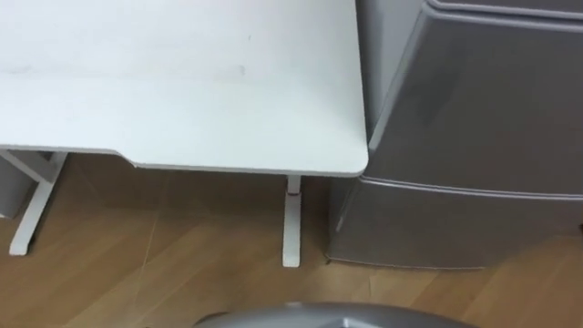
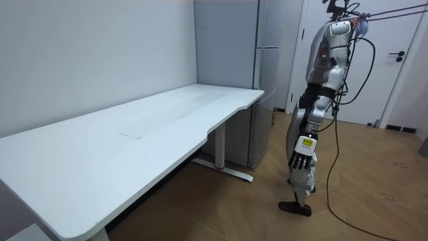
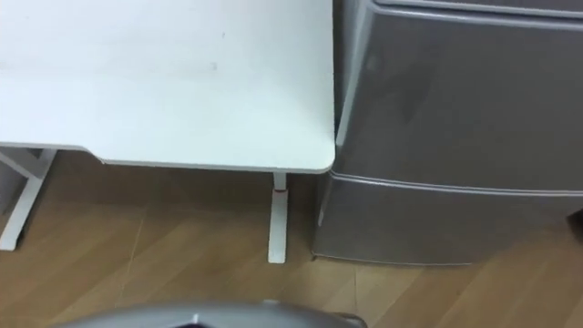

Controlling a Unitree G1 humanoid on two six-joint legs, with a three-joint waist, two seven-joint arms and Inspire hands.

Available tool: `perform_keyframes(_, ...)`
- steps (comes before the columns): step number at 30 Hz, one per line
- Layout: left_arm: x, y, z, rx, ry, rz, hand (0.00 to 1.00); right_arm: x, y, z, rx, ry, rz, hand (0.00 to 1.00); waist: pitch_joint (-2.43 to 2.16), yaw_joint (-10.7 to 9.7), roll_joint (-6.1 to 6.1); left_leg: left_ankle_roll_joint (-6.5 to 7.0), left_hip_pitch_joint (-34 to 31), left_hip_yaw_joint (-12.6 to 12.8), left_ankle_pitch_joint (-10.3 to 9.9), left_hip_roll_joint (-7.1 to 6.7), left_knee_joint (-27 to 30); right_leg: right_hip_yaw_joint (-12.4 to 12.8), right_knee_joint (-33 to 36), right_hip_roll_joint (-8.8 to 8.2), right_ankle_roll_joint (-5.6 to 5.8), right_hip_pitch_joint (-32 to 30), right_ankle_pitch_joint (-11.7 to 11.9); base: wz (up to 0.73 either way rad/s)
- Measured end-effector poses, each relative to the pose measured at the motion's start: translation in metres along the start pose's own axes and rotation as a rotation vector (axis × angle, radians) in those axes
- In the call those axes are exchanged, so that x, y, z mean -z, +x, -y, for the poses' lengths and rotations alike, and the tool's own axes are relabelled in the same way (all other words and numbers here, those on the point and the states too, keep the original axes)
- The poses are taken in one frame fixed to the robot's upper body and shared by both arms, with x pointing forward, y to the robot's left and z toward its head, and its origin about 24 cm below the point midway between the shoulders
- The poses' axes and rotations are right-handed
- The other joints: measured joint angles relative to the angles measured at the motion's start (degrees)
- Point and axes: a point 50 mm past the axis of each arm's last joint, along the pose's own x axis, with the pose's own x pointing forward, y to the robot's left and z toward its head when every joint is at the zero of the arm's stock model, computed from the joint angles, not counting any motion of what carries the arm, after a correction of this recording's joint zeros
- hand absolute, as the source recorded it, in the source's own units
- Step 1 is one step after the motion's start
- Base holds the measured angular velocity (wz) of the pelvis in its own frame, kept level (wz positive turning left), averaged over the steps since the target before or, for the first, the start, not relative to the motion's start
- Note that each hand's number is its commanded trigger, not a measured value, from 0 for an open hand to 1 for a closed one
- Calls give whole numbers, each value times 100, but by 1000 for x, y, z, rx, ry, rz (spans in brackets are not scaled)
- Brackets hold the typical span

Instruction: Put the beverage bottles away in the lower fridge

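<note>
Nearest, the herringbone wood floor (image 1: 155, 264) runs under the white desk (image 1: 182, 118). Its white T-shaped leg (image 1: 291, 228) stands on the boards near the right end, and another leg (image 1: 32, 205) is at the far left. The desk's rounded right corner lies just beside the silver-grey fridge (image 1: 483, 118), which fills the right side. The fridge's lower door (image 1: 446, 228) is closed, with a thin seam dividing it from the closed door above (image 1: 483, 100).

In the room view the robot stands upright on the floor, facing the fridge and the desk's end. Its left hand (image 2: 302, 154) hangs at its side with fingers loosely straight, holding nothing. Where the drinks are cannot be told. Farther back stand a pale wall (image 2: 87, 60) and a white room door (image 2: 394, 67).
</note>
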Motion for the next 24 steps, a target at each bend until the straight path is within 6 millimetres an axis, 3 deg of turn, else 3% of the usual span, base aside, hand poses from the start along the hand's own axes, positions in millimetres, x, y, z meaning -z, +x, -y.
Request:
perform_keyframes(5, -2, 0, 0, -13, 3, 4, 0, -2, 0, -2, -6, -1, -9, 0, 0, -7, 13, 3, 13, 16, -7, -4, -7, 150, -12, 22, 1, -12, 2, -2)
perform_keyframes(24, -4, 1, 2, -5, 7, -7, 0, 1, 0, 2, 15, -31, -36, 0, 9, -6, 66, 2, 54, 27, -10, -14, -55, 266, -16, 38, -13, -8, 5, 0)
